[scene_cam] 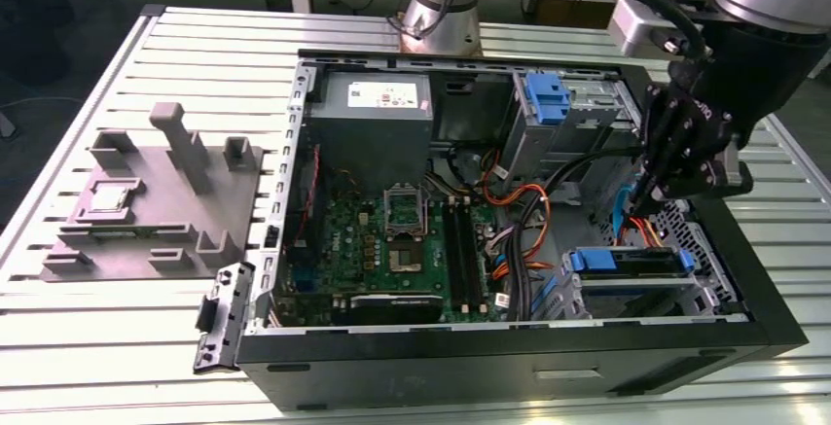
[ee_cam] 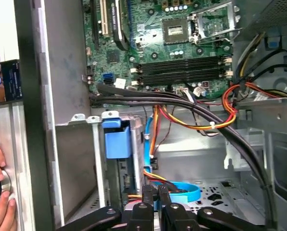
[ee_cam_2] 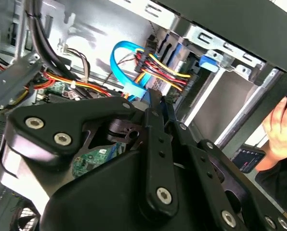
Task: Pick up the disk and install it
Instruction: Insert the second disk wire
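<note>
— What's in the exterior view?
— The gripper [scene_cam: 653, 190] hangs inside the computer case [scene_cam: 520, 367], just above the disk [scene_cam: 624, 262] in its corner slot.
— Second wrist view?
— Jaws nearly together, beside a blue cable [ee_cam_2: 120, 62].
— First wrist view?
— Narrow jaws, and the disk [ee_cam: 117, 139] is in its slot.

lab/workshop | slatted aluminium bench [scene_cam: 104, 347] | opened PC case [scene_cam: 520, 347]
</note>
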### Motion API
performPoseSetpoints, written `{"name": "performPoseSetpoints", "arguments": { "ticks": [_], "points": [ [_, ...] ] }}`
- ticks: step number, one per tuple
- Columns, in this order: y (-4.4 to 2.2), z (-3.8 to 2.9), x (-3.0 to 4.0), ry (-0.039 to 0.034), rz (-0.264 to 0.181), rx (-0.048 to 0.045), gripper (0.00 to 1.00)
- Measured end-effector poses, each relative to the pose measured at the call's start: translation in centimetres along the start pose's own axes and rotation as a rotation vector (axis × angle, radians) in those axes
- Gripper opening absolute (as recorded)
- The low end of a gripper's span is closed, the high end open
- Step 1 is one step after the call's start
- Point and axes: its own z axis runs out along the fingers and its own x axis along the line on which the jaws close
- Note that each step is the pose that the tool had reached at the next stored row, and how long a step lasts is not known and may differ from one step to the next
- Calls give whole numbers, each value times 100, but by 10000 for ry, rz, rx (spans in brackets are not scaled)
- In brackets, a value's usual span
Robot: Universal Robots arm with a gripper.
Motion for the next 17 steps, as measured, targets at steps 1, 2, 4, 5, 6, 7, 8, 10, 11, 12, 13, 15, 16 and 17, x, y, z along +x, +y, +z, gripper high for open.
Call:
{"name": "performPoseSetpoints", "arguments": {
  "ticks": [1,2,4,5,6,7,8,10,11,12,13,15,16,17],
  "points": [
    [1,5,25,-1,-7,11,16],
    [3,9,50,0,-15,21,16],
    [5,18,104,-5,-29,42,16],
    [9,22,128,-5,-36,54,16],
    [15,26,148,-8,-45,71,16],
    [24,28,157,-10,-58,90,16],
    [33,30,160,-16,-69,113,16],
    [49,36,163,-43,-91,177,16],
    [58,40,164,-60,-98,212,16],
    [69,43,166,-73,-104,249,16],
    [79,45,171,-78,-109,284,16],
    [98,50,182,-87,-116,358,16],
    [106,52,187,-92,-122,399,16],
    [111,53,189,-95,-130,439,16]
  ]
}}
